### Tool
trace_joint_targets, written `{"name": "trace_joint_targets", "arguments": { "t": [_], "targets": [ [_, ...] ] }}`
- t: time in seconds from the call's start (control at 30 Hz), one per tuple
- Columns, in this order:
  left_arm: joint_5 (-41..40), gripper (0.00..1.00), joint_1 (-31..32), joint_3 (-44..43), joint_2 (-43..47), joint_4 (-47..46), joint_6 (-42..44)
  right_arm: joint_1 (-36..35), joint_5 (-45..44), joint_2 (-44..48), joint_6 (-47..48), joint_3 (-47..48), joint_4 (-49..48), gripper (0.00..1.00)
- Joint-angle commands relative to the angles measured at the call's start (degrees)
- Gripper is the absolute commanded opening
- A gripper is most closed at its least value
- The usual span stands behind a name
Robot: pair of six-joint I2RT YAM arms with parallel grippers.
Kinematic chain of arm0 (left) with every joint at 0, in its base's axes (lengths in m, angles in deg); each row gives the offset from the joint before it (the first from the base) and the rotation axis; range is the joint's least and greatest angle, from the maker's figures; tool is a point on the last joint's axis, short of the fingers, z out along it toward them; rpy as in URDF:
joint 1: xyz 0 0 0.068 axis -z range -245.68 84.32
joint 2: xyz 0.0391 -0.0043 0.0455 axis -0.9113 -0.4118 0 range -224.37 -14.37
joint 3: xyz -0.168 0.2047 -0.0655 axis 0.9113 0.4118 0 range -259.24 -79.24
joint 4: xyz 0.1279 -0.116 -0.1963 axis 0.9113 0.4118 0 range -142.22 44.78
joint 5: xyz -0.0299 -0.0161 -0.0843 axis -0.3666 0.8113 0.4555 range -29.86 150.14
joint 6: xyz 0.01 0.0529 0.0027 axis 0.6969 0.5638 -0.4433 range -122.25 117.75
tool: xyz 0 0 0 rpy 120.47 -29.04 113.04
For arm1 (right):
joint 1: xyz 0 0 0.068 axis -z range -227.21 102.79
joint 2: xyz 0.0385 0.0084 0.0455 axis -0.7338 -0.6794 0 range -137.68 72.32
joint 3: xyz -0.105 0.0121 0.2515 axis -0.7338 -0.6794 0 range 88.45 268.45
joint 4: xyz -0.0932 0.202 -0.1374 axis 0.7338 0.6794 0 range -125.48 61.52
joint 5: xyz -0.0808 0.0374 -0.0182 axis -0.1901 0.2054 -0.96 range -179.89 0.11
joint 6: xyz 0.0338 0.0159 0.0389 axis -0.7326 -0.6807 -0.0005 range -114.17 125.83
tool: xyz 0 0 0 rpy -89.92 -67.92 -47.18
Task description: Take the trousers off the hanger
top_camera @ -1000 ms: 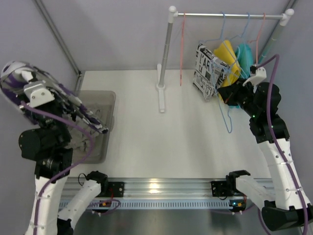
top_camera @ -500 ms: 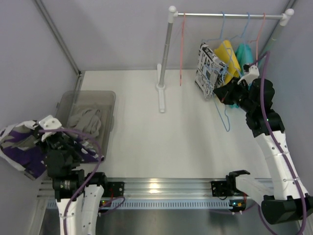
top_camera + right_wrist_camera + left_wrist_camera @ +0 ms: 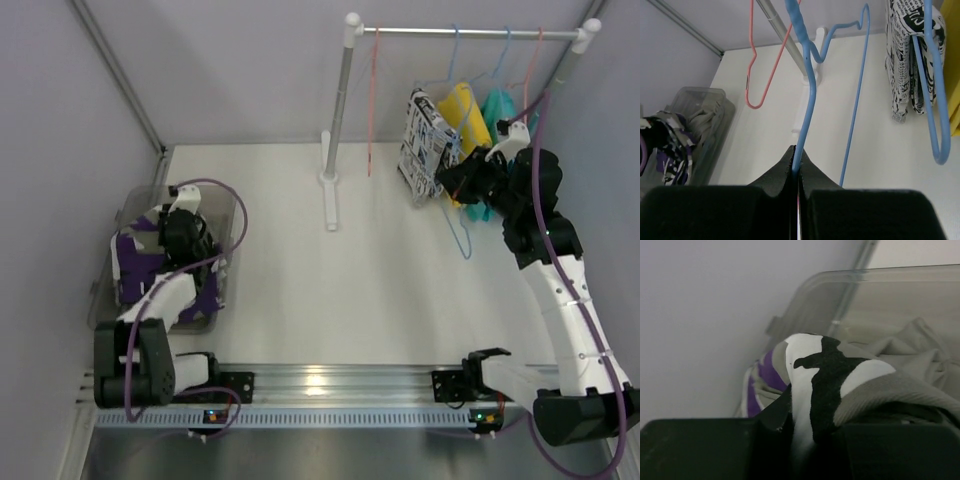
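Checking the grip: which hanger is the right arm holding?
The bare blue hanger, pinched between the right gripper's shut jaws. The bare pink hanger hangs free on the rail; another blue one carries newsprint-patterned trousers.

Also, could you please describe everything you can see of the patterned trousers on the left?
The trousers are soft fabric patterned purple, white, black and grey, off any hanger, crumpled in the clear plastic bin beside grey cloth. The left gripper pinches one fold between its fingers.
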Motion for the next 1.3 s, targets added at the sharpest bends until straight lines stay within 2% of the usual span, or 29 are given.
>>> {"name": "trace_joint_targets", "arguments": {
  "t": [0.0, 0.1, 0.13, 0.2, 0.23, 0.3, 0.37, 0.47, 0.5, 0.6, 0.73, 0.9, 1.27],
  "targets": [
    [5.94, 0.02, -0.49, -7.90, -11.24, -15.54, -8.23, -0.40, -0.68, -0.52, 1.60, 4.82, -1.77, 0.00],
    [9.46, 0.11, -0.40, -11.34, -11.97, -8.61, -14.20, -0.67, -1.74, -0.96, 2.57, 6.31, 0.42, 0.00],
    [10.09, 0.24, -0.40, -13.70, -11.53, -2.75, -15.44, -0.67, -2.09, -1.05, 3.27, 7.36, 1.13, 0.00],
    [10.27, 0.35, -0.40, -17.56, -10.22, 3.87, -19.48, -0.76, -2.71, -1.23, 3.97, 8.51, 3.14, 0.00],
    [10.96, 0.52, -0.49, -18.72, -9.69, 7.55, -20.71, -0.76, -2.80, -1.23, 4.41, 8.78, 3.68, 0.00],
    [11.93, 0.67, -0.31, -21.44, -7.33, 16.53, -22.74, -0.93, -2.97, -1.40, 4.85, 9.57, 4.64, 0.00],
    [14.30, 0.99, -0.31, -22.33, -4.34, 20.58, -23.62, -1.11, -2.97, -1.67, 5.73, 10.27, 5.96, 0.00],
    [20.89, 0.99, -0.40, -26.71, 2.43, 32.76, -23.71, -1.46, -3.15, -2.63, 7.14, 13.16, 8.42, 0.00],
    [22.21, 0.99, -0.49, -31.26, 4.71, 36.04, -23.89, -1.55, -3.32, -2.98, 7.31, 13.87, 9.12, 0.00],
    [27.22, 0.99, -0.40, -41.36, 7.36, 47.35, -23.80, -1.81, -3.76, -4.39, 8.19, 15.72, 11.15, 0.00],
    [35.82, 0.99, -0.49, -50.01, 7.81, 57.76, -23.89, -3.04, -4.29, -7.02, 8.37, 18.00, 11.68, 0.00],
    [42.95, 0.99, -0.40, -50.64, 9.65, 60.24, -24.59, -4.36, -4.55, -13.34, 7.67, 26.24, 10.45, 0.00],
    [44.20, 0.99, -0.40, -50.81, 9.13, 59.62, -29.51, -8.31, -13.42, -36.98, 10.56, 52.08, 7.73, 0.00]
  ]
}}
